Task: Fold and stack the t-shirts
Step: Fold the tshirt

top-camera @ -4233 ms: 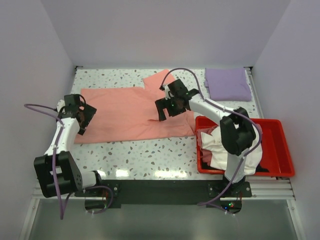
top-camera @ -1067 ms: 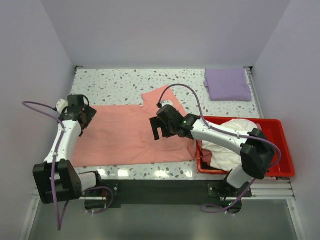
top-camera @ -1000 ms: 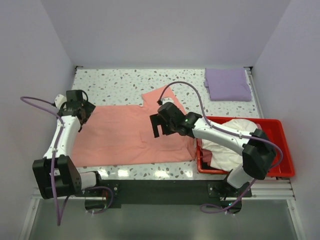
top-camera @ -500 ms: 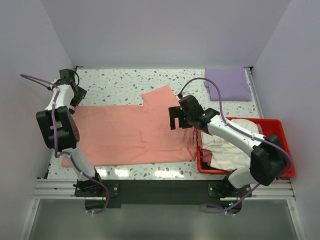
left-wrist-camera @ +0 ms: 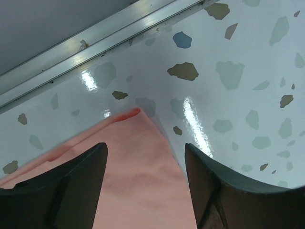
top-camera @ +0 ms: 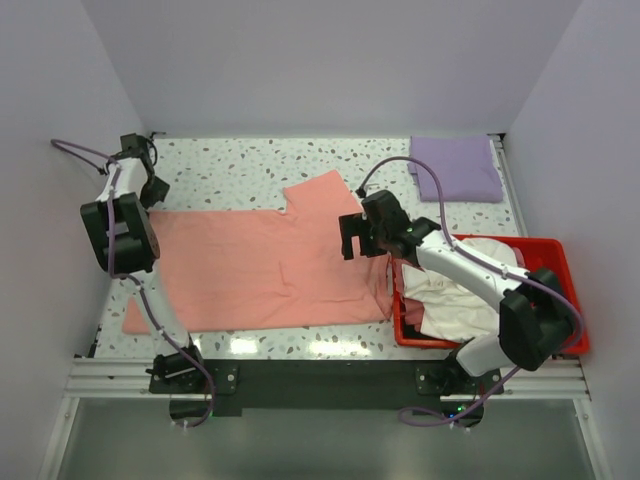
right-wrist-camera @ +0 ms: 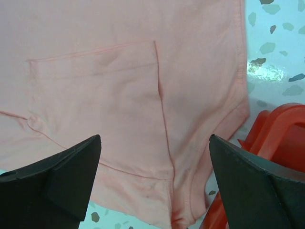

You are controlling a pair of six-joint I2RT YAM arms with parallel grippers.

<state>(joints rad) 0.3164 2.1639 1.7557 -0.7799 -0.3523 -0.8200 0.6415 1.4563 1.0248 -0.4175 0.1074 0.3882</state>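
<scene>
The salmon-pink t-shirt point(top-camera: 260, 260) lies spread flat across the table, one sleeve pointing to the far side. My left gripper point(top-camera: 152, 188) is open over the shirt's far left corner point(left-wrist-camera: 136, 143), a finger on each side of it and nothing held. My right gripper point(top-camera: 350, 237) is open above the shirt's right part point(right-wrist-camera: 143, 95), near the bin, and holds nothing. The lavender t-shirt point(top-camera: 455, 168) lies folded at the far right. A cream-white t-shirt point(top-camera: 460, 290) is heaped in the red bin, with a bit of black cloth point(top-camera: 525, 340) under it.
The red plastic bin point(top-camera: 565, 290) stands at the near right, touching the pink shirt's right edge; its rim shows in the right wrist view point(right-wrist-camera: 281, 124). The speckled table point(top-camera: 230, 160) ends in a metal rail point(left-wrist-camera: 109, 36) just beyond the left gripper. Walls close in on three sides.
The pink shirt has been drawn nearer and laid flatter. My left gripper has moved to the shirt's far left corner. My right gripper has moved right, toward the bin.
</scene>
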